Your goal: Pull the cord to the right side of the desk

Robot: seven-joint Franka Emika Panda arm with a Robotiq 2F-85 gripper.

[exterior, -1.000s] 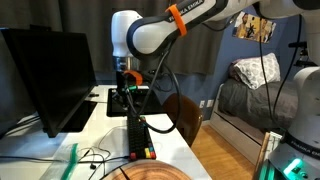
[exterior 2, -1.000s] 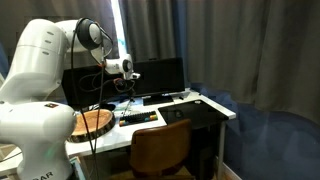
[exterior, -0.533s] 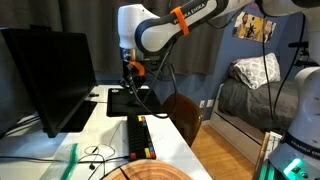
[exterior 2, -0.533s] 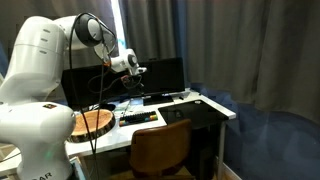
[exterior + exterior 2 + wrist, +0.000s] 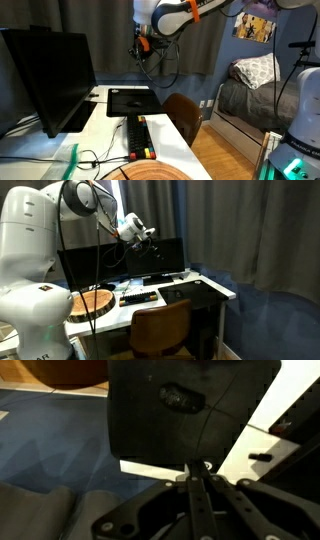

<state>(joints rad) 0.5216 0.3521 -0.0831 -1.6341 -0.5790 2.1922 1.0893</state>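
Pincer [image 5: 197, 470] closed tight; poised high above the flat black rectangular mat [image 5: 145, 420] on the smooth white desk [image 5: 108, 128].

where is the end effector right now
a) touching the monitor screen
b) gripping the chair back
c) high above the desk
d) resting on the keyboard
c: in an exterior view the end effector hangs high over the black mouse pad, well clear of the white desk.
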